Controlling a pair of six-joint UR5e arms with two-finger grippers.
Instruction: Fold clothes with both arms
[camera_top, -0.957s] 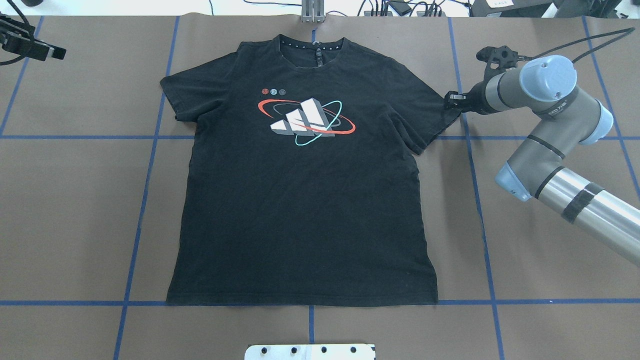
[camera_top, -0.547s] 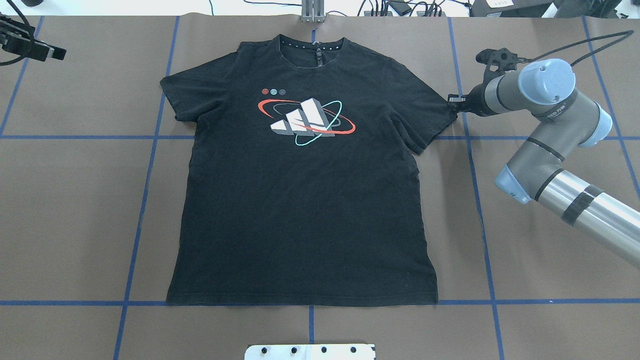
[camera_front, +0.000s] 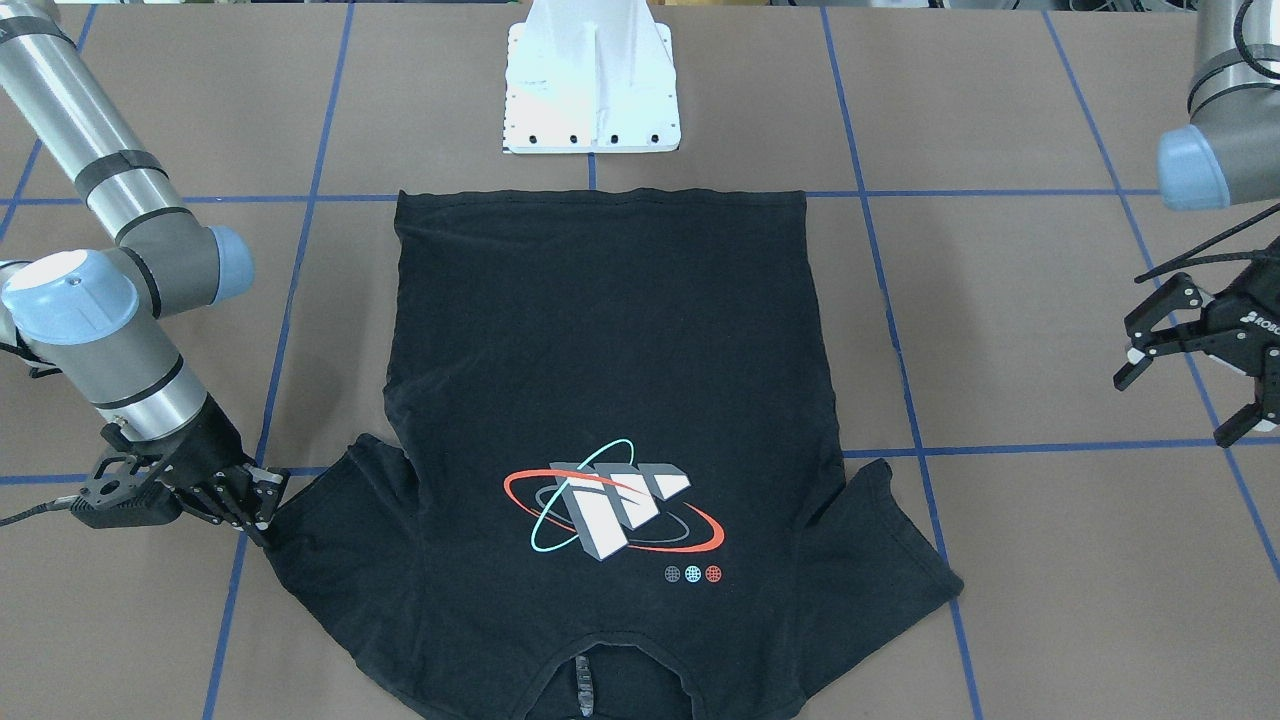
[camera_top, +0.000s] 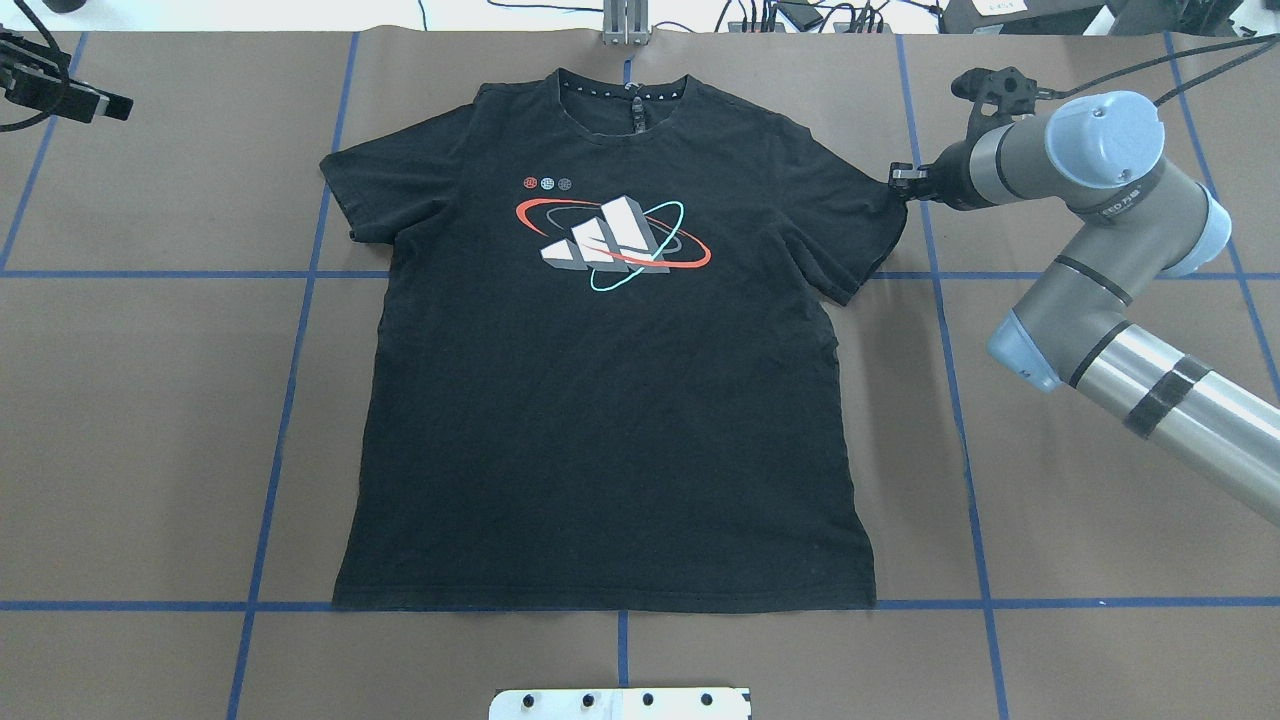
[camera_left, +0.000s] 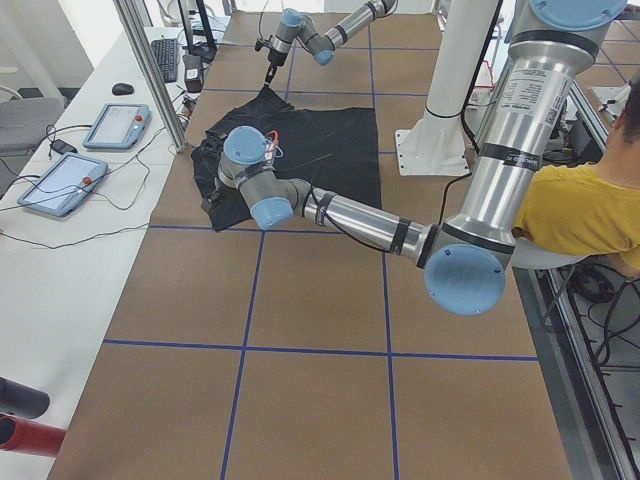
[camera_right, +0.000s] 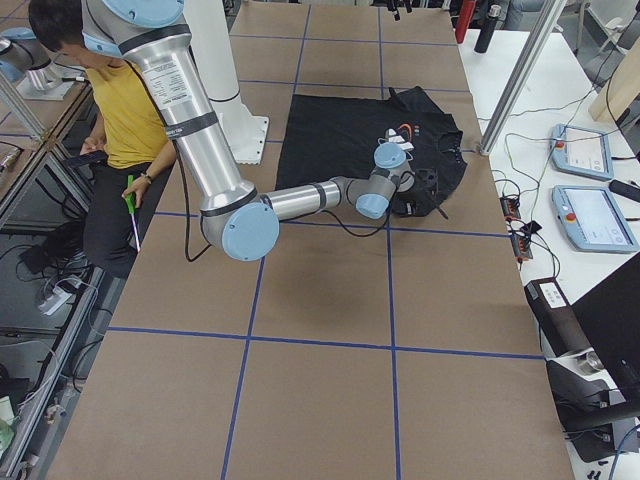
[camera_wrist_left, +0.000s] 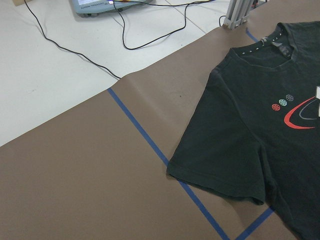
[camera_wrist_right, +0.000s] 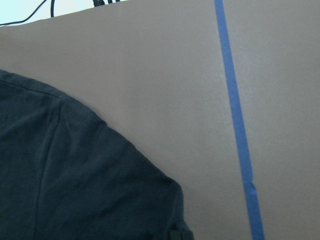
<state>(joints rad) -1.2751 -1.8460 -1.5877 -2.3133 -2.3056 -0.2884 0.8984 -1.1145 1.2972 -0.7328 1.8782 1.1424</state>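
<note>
The left hand (camera_front: 1172, 410) hangs above the worktop (camera_top: 120, 450) near its far left corner, its fingers spread wide and nothing between them. It sits where it did a second ago.

The black T-shirt (camera_top: 600, 420) lies flat and face up in the middle of the worktop, with its collar (camera_top: 620, 95) toward the far edge and its hem toward the near edge. The white, red and teal print (camera_top: 610, 240) shows on the chest. The body, the collar and the left-side sleeve have not shifted.

The change is on the right. A second ago the right hand (camera_top: 897, 180) lay beside the tip of the right-side sleeve (camera_top: 850, 230) with its fingers parted. Now they are pressed together, pinching the sleeve's outer corner — and the hand has moved a little toward the far edge. The sleeve has followed. Its tip, which reached the blue tape line (camera_top: 935, 300) before, has drawn in and now stops just short of it. The right arm (camera_top: 1100, 190) has swung slightly the same way.
</note>
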